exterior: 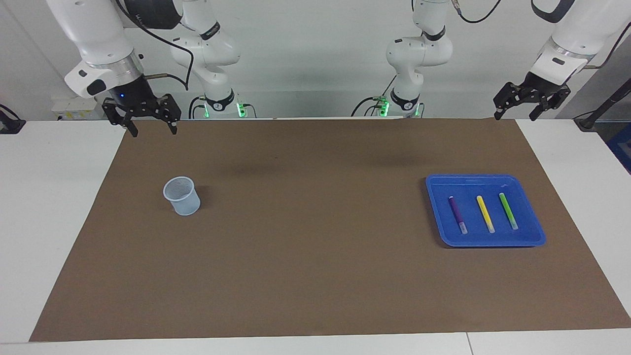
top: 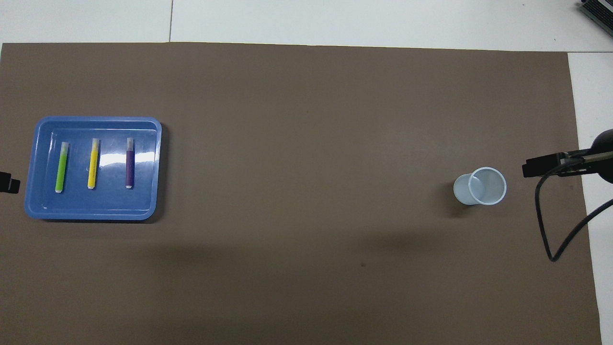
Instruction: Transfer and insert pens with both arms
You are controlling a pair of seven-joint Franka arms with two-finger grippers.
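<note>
Three slim marker pens lie side by side in a shallow blue plastic tray (exterior: 436,217) toward the left arm's end of the counter (exterior: 59,207): a purple pen (exterior: 456,213), a yellow pen (exterior: 484,212) and a green pen (exterior: 508,209), each with a pale cap end; they lie parallel with clear gaps between them, none touching another. They look light, rigid and smooth, so they should lift easily but may roll or slip on the glossy tray floor; the barrel's middle, pinched across its width, seems the best hold, and the gaps give the fingers room to come down on either side. A pale translucent plastic cup (exterior: 182,195) stands upright on the brown mat (exterior: 315,276) toward the right arm's end, well apart from the tray; thin and light, it could tip if a pen strikes its rim. The left hand (exterior: 530,106) hangs high over the middle of the mat's tray end, fingers spread, holding nothing; the right hand (exterior: 150,123) waits high over the middle of the mat's cup end, likewise spread wide and empty.
</note>
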